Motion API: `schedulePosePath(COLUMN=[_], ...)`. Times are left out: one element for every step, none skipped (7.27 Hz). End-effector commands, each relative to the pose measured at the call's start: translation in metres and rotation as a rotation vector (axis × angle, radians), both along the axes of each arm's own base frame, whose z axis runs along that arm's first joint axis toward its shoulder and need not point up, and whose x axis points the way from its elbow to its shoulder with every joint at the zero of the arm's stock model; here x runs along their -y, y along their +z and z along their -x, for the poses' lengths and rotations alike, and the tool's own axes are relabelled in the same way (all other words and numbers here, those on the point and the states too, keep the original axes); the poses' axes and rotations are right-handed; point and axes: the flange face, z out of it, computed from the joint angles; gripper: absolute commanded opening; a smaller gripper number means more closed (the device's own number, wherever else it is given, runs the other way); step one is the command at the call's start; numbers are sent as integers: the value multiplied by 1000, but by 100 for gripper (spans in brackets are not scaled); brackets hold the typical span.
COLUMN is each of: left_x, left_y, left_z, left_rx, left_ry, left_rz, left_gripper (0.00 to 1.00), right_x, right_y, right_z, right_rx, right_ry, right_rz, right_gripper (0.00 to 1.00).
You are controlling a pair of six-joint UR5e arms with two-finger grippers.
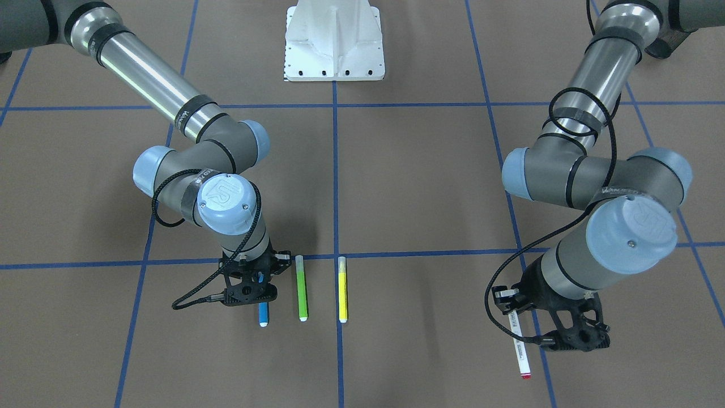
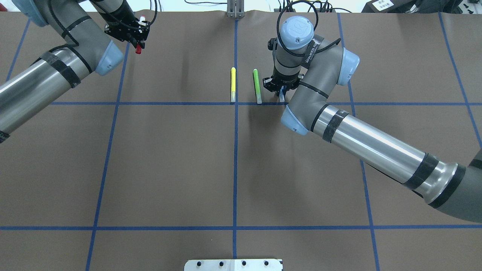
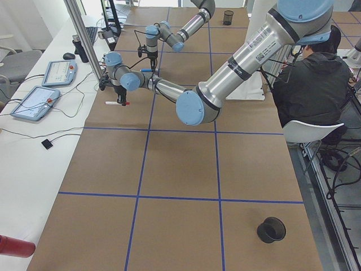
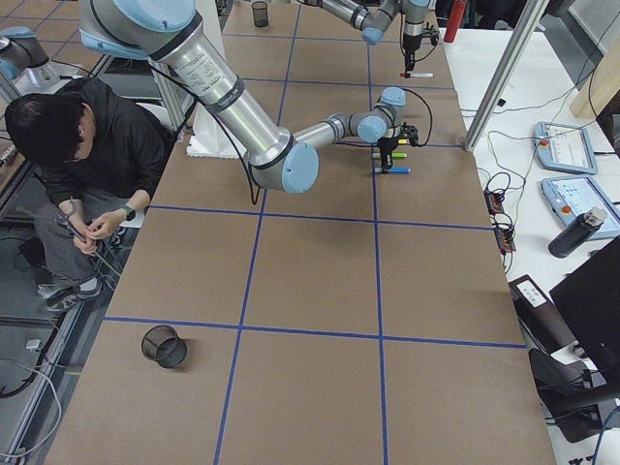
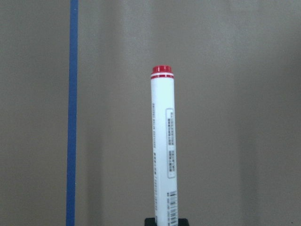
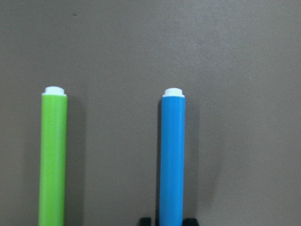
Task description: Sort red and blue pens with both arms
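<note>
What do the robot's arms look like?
The left arm and right arm are grey and shiny silver tubes with black bands and pale-blue round caps marked UR at the joints. The left gripper and right gripper are black, and a thin black cable loops along each arm.

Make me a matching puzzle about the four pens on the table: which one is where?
Things:
1. red-capped marker
2. blue highlighter
3. green highlighter
4. yellow highlighter

Places:
A. alongside the middle tape line
B. at the right gripper
C. at the left gripper, apart from the rest
D. between two other highlighters

Pairs: 1-C, 2-B, 3-D, 4-A
</note>
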Motion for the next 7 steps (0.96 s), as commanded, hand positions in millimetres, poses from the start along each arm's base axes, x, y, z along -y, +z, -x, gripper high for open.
schedulePosePath(left_x=[0,0,0,2,7,8,14], left_y=[0,1,3,3,11,26,50], left_z=[0,0,0,6,22,33,62], left_rx=[1,1,2,1,4,26,47], left_ry=[-1,0,-1,-7,-24,29,32], left_rz=[0,2,2,3,6,-52,-65], left_gripper=[0,0,0,0,0,0,0], right_x=[11,21,23,29,39,38,39], right_y=[-15,-34,-44,-50,-52,-51,-41], right_z=[-16,-36,-43,-56,-80,-92,-109], right_rx=[22,51,62,71,83,39,-12], right_ry=[23,44,51,60,61,24,-22], right_rz=[-19,-39,-51,-56,-40,-53,-64], right_gripper=[0,0,0,0,0,0,0])
